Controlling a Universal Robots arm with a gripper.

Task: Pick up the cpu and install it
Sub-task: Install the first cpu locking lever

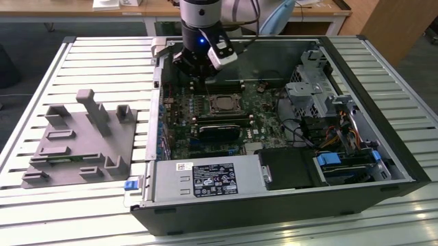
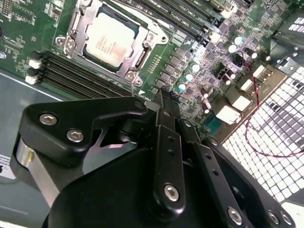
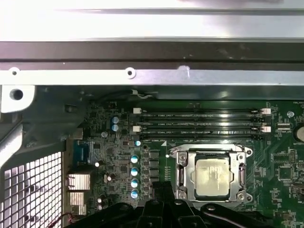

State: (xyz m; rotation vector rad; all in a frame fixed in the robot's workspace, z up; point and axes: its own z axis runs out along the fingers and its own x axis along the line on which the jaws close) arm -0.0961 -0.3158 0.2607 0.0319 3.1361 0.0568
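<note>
My claw (image 2: pixel 164 102) hangs narrow and holds nothing, its fingertips pressed together just above the motherboard (image 1: pixel 205 120). Just beyond it, the cpu (image 2: pixel 109 39) sits seated in its socket frame (image 2: pixel 76 28), beside the memory slots (image 3: pixel 199 124). Farther off, the grey tray (image 1: pixel 79 141) rests on the bench (image 1: pixel 102 56) beside the computer case (image 1: pixel 383 154).
</note>
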